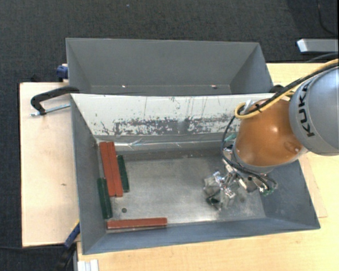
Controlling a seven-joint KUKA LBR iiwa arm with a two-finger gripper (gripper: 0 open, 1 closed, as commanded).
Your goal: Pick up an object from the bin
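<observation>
My gripper [220, 191] hangs low over the bin floor at the front right, under the orange wrist cover. A small dark shape sits right at its tip, and I cannot make out what it is. The nearest loose thing is a flat red bar [137, 223] lying along the front wall, well to the gripper's left. Further left, two red bars [110, 168] lie side by side against the left wall, with a thin dark green bar [122, 174] at their right side.
Another dark green bar [104, 198] lies along the left wall near the front corner. A small dark round bit [124, 211] rests on the floor beside it. The arm comes in over the right rim.
</observation>
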